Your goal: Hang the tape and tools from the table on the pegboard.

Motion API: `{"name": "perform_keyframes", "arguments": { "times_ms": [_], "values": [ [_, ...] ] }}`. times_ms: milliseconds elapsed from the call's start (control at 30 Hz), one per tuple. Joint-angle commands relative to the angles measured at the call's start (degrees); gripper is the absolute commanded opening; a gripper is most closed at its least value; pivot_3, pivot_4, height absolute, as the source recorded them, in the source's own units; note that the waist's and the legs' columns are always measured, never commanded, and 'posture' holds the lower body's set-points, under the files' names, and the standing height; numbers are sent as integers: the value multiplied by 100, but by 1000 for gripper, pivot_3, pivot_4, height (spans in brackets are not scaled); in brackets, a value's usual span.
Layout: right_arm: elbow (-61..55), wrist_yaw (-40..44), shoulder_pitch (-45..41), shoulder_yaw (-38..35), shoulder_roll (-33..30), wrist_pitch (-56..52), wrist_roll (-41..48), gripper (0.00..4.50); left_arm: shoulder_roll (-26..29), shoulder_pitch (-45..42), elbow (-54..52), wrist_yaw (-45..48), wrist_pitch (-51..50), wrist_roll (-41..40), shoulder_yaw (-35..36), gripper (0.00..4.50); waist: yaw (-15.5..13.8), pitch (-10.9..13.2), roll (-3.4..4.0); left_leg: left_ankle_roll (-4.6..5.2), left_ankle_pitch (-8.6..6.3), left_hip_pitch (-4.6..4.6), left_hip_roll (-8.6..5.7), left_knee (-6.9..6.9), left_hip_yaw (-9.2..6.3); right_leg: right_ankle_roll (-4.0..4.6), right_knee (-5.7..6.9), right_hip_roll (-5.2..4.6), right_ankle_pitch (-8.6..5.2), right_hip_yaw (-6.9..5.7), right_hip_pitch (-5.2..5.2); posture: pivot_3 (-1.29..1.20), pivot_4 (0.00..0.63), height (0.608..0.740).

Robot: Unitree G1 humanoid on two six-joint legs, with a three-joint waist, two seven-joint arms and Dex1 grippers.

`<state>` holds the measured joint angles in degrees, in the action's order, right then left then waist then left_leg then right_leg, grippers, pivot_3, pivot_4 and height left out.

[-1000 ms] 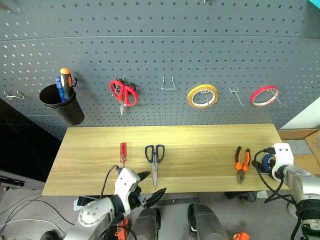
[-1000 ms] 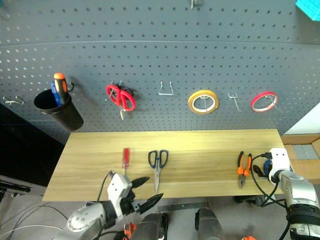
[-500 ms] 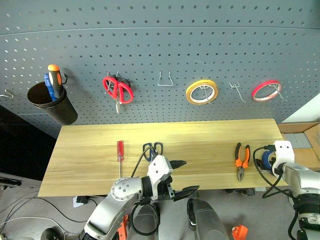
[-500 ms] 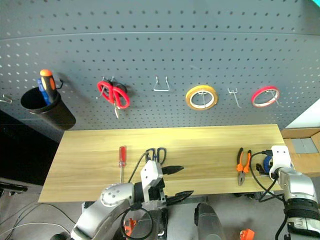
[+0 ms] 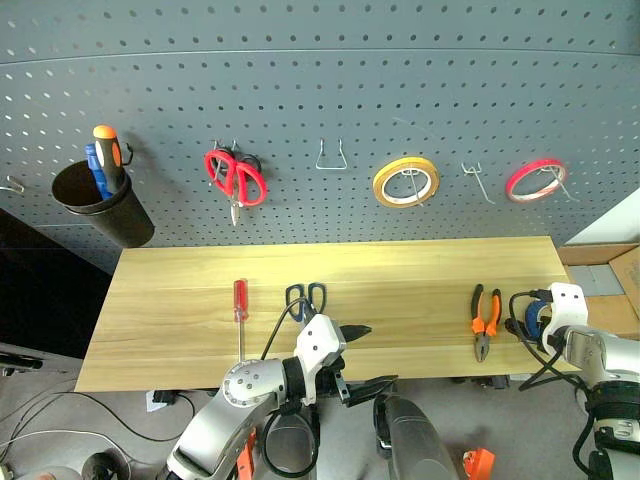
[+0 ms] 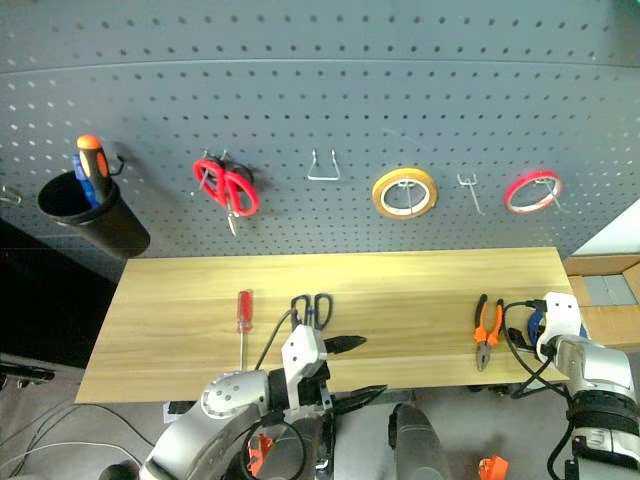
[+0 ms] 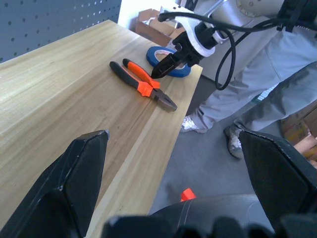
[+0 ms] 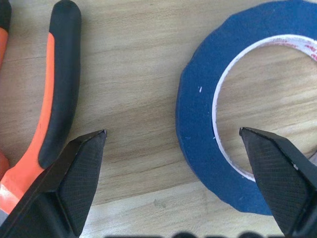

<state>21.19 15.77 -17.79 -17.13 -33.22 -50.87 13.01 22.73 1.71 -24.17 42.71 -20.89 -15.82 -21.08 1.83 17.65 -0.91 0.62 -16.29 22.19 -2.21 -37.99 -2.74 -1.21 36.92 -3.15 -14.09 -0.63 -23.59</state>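
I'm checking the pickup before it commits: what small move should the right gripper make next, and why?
Probably lower and close on the near band of the blue tape. The right gripper is open just above the table, with one fingertip over the wood beside the pliers and the other over the ring's hole, so the band sits between them, not yet gripped.

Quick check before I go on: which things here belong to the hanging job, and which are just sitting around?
For the job:
blue tape, lying flat by the right gripper
pliers
blue scissors
red screwdriver
table
pegboard

Just there:
red scissors, already hung
yellow tape
red tape
black cup with two screwdrivers
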Motion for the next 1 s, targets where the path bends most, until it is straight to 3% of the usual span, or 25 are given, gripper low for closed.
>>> {"name": "perform_keyframes", "arguments": {
  "times_ms": [33, 333, 500, 733, 1000],
  "values": [
    [-13, -84, 16, -120, -2, -73, 4, 3547, 6, 75, -256, -34, 22, -33, -38, 4500, -1, 12, -4, 0, 0, 0, 0, 0, 0, 0, 0, 0, 0, 0, 0, -51, 353, 740],
    [-47, -528, -20, -415, 214, -73, 28, 399, 100, 78, -312, -90, -28, -127, 131, 4500, -1, 31, -15, -1, 1, 39, 0, -2, -1, -2, 2, 0, 1, -2, -37, -54, 353, 740],
    [-740, -881, 153, -588, 530, 143, -2, 354, 145, 184, -312, -140, 7, -140, 324, 4500, 2, 32, -14, -2, 1, 57, 0, -5, -1, -7, 3, -1, 5, 0, -53, -67, 338, 740],
    [-3138, -1385, 874, -716, 1183, -586, 116, 354, 348, 80, -119, -42, 63, -399, 1048, 4500, 4, 5, 27, -7, 3, 66, -1, -6, -2, -10, 8, -1, 6, -1, -67, -122, 264, 740],
    [-4920, -640, 1757, -473, 1790, -468, 959, 354, 101, -426, 199, 0, 574, -487, 1509, 4500, 30, -226, 35, -43, 22, 73, -9, -7, 2, -27, 1, -1, 13, 0, -70, -195, 185, 740]
  ]
}}
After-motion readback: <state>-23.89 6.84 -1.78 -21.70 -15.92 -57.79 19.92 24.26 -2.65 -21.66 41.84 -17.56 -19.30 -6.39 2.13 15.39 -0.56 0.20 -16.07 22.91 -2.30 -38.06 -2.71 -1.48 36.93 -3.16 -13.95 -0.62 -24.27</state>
